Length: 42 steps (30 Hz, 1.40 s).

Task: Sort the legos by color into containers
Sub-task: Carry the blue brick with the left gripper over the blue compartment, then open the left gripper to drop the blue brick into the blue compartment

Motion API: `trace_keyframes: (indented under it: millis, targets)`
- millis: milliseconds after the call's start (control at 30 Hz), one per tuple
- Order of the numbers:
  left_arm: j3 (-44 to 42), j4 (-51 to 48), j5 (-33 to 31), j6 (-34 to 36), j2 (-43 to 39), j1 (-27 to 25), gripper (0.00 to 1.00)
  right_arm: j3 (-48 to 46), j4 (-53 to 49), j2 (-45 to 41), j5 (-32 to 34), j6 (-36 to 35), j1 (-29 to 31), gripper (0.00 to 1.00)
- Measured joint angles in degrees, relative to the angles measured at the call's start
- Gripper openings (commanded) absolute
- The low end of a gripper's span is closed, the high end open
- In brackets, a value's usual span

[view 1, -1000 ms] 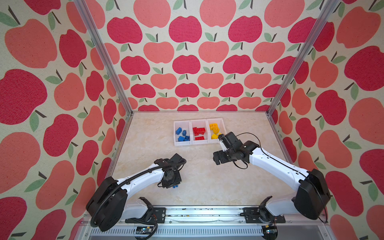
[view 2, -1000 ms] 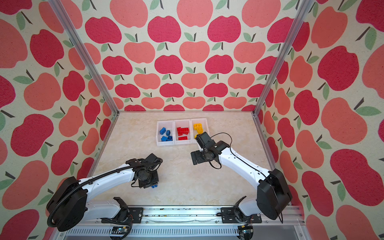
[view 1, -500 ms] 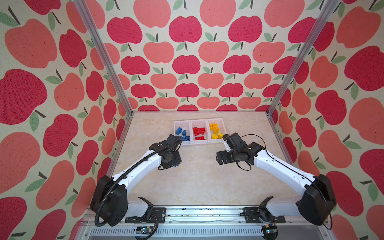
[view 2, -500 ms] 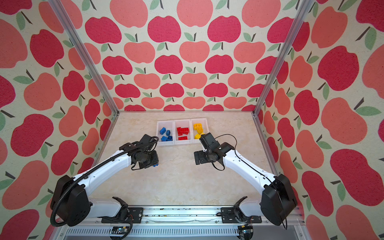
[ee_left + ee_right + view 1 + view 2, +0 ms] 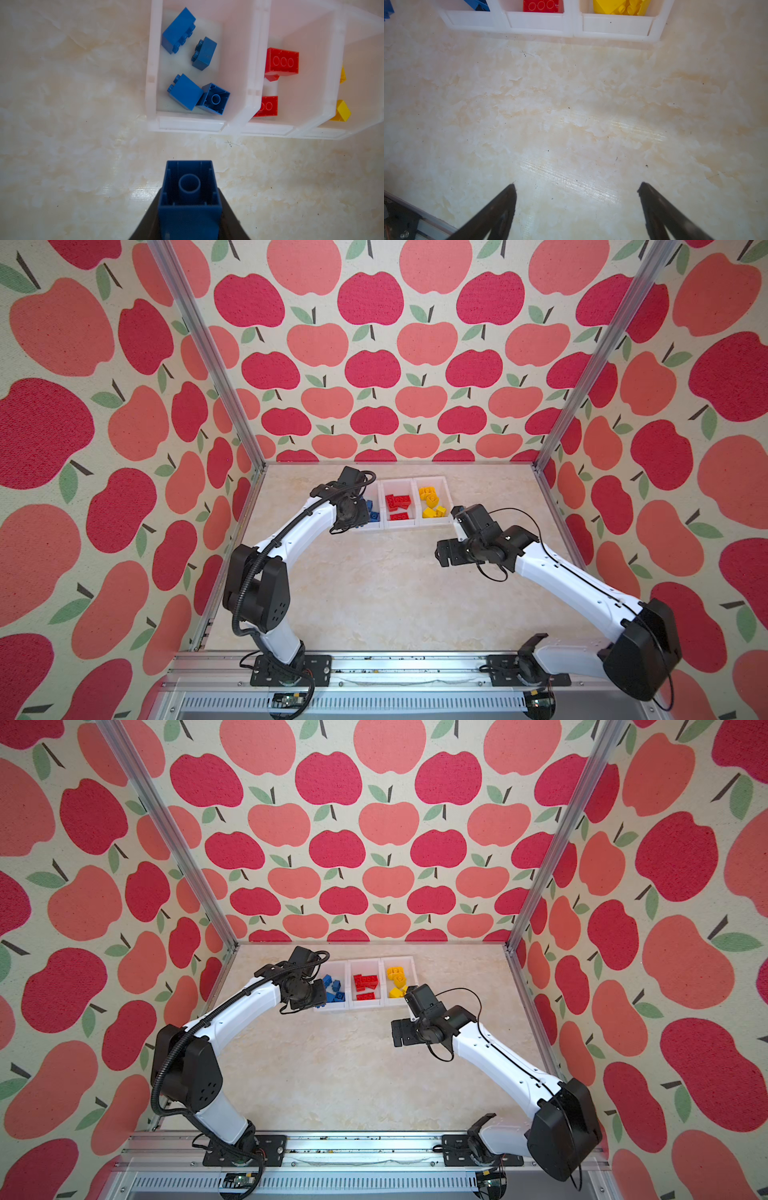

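Blue brick (image 5: 188,187) clamped in left gripper (image 5: 189,218), seemingly short of the upper-centre blue bin (image 5: 190,124): clear its near rim before releasing; right gripper (image 5: 576,187) wide, empty.

The left arm (image 5: 299,531) and the right arm (image 5: 573,585) are built alike: smooth white link shells, dotted with small dark screw holes, are joined by bulky black joint housings (image 5: 259,593). A ribbed black conduit (image 5: 275,540) is run along the left arm, while a thin black wire (image 5: 515,509) is looped over the right one. Each is bolted to a black base plate (image 5: 291,670) on a silver metal rail (image 5: 395,662). The right gripper (image 5: 576,186) is ended by two tapered matt black fingers (image 5: 500,209).
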Motion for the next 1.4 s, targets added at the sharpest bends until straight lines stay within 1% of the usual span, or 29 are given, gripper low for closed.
trace_keyframes:
  millis: [300, 633, 833, 1100, 1400]
  targets:
    - [13.16, 0.17, -0.72, 5.05, 12.24, 1.81, 0.22, -0.33, 0.00, -0.37, 0.00, 0.20, -0.07, 0.95]
    - [23.61, -0.55, -1.33, 7.89, 22.75, 3.56, 0.23, -1.14, -0.48, -1.55, 0.00, 0.46, -0.22, 0.95]
    - [27.52, -1.81, -1.75, 8.59, 26.75, 3.69, 0.35, -1.40, -0.90, -1.84, 0.04, 0.63, -0.72, 0.95]
    - [28.70, -2.67, -2.12, 9.40, 27.28, 3.69, 0.49, -1.40, -1.07, -1.86, 0.02, 0.63, -0.87, 0.95]
    - [28.70, -2.73, -2.75, 9.55, 27.23, 3.45, 0.56, -1.40, -1.07, -1.86, 0.02, 0.63, -0.87, 0.95]
